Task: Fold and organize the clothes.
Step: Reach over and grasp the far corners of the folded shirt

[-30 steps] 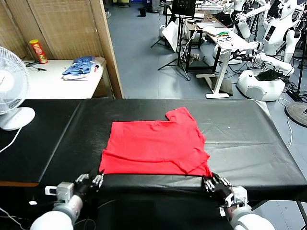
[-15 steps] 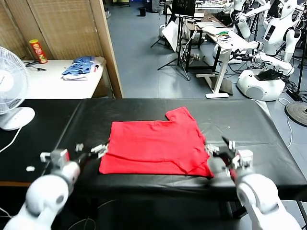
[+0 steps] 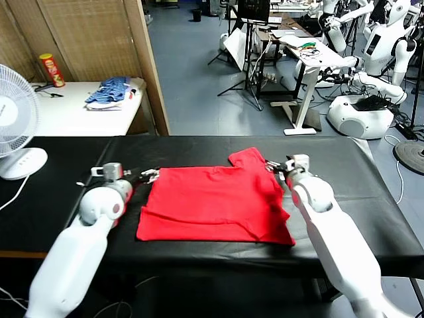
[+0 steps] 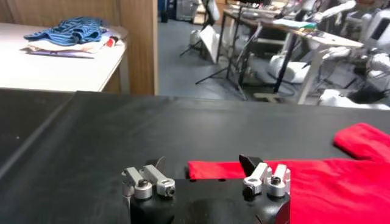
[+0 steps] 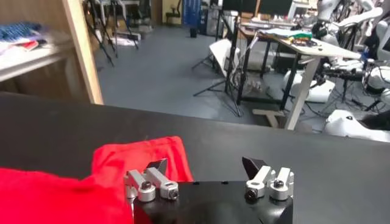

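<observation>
Red T-shirt [image 3: 215, 202] spread flat near the middle of the black counter [image 3: 344, 192], partly folded, one short sleeve [image 3: 250, 159] sticking out at the far right corner, a doubled layer along the near edge. Plain red side up, no print showing.

Left tool [image 3: 150, 176] just beside the shirt's far left corner, low over the counter, fingers spread wide, nothing between them; in the left wrist view [image 4: 206, 181], shirt edge right ahead of the fingertips. Right tool [image 3: 277, 165] at the far right edge by the sleeve, likewise wide and empty; in the right wrist view [image 5: 207, 178], sleeve under the one finger.

Farther off: white fan [image 3: 16, 119] at the left, side table [image 3: 73, 116] bearing blue striped cloth [image 3: 109, 93] and a red-and-yellow can [image 3: 53, 71].
</observation>
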